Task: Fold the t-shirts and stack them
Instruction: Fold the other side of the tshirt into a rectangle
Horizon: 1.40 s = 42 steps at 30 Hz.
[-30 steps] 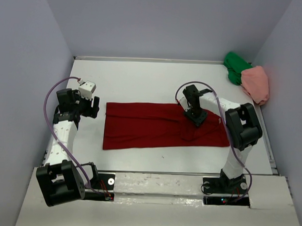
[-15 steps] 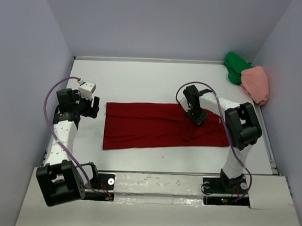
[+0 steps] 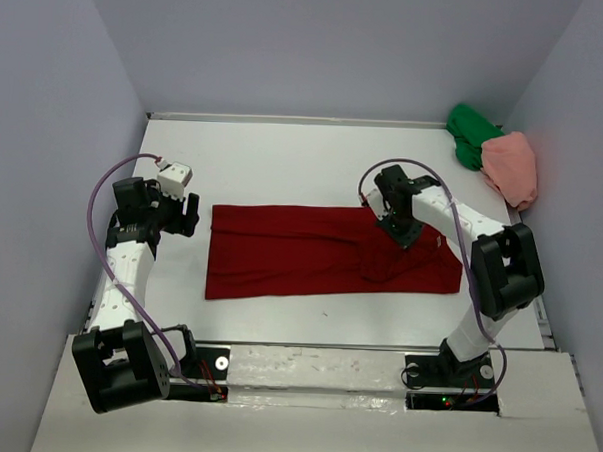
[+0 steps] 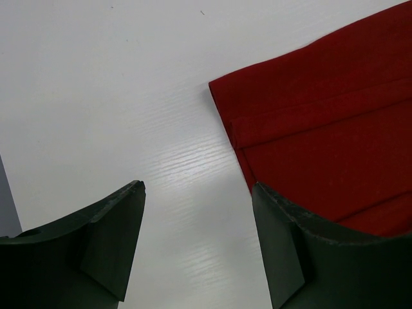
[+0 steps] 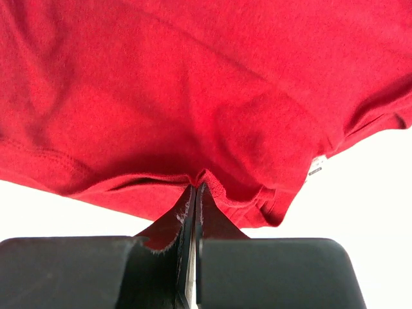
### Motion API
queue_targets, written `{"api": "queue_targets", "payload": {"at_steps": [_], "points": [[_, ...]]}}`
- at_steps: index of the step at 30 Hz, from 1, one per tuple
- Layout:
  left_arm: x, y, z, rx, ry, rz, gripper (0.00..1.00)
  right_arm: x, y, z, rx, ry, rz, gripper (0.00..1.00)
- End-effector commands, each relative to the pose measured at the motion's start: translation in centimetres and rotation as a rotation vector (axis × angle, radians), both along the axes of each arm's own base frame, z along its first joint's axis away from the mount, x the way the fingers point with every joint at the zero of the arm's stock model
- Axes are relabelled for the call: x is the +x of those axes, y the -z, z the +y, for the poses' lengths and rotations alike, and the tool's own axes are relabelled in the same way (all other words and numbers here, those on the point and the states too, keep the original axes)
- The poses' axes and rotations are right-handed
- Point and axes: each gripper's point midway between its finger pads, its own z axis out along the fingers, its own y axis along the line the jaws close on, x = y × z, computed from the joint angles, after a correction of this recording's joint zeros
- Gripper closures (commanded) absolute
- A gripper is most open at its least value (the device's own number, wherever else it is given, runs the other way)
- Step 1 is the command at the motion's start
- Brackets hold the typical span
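A dark red t-shirt (image 3: 300,251) lies folded into a long strip across the middle of the table. My right gripper (image 3: 403,233) is shut on the shirt's upper edge near its right end; in the right wrist view the fingertips (image 5: 195,190) pinch a fold of the dark red t-shirt (image 5: 193,96) and lift it off the table. My left gripper (image 3: 187,214) stands open just left of the shirt's upper left corner, holding nothing; the left wrist view shows that corner of the dark red t-shirt (image 4: 322,122) beyond the right finger (image 4: 283,251). A green t-shirt (image 3: 470,133) and a salmon pink t-shirt (image 3: 512,165) lie bunched at the back right.
Grey walls close in the white table (image 3: 284,165) on three sides. A raised ledge (image 3: 316,362) with both arm bases runs along the near edge. Purple cables loop over each arm.
My right gripper has closed on the red shirt's edge and shifted slightly right and up; the arm's elbow swung right. The left arm has not moved.
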Motion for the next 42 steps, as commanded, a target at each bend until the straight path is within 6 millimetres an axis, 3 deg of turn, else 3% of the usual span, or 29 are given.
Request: {"api": "queue_targets", "payload": {"at_steps": [1,19,26,32,33,34,35,37,42], "points": [[0.5,-2.4,-0.3,0.003,0.028,-0.069,0.23,-1.8,-0.6,-0.6,0.008,0.030,0.029,1.00],[0.4,-2.5,-0.7,-0.009,0.053,-0.072,0.23,-5.5,0.1,-2.2,-0.018,0.057,0.084,1.00],[0.3,-2.5,-1.0,-0.015,0.063,-0.070,0.23,-7.0,1.7,-2.6,-0.023,0.062,0.120,1.00],[0.3,-2.6,-1.0,-0.015,0.068,-0.074,0.22,-8.3,4.4,-3.0,-0.032,0.065,0.159,1.00],[0.3,-2.5,-1.0,-0.016,0.068,-0.071,0.22,-8.2,5.0,-3.0,-0.039,0.066,0.159,0.94],[0.2,-2.5,-1.1,-0.017,0.068,-0.069,0.22,-8.4,5.2,-3.2,-0.046,0.066,0.167,0.71],[0.2,-2.6,-1.0,-0.016,0.066,-0.071,0.22,-8.5,5.5,-3.3,-0.056,0.068,0.171,0.59],[0.2,-2.6,-1.1,-0.016,0.068,-0.072,0.22,-8.0,5.2,-3.5,-0.072,0.072,0.151,0.43],[0.2,-2.7,-1.1,-0.016,0.068,-0.072,0.22,-6.1,1.6,-3.6,-0.080,0.063,0.068,0.22]]}}
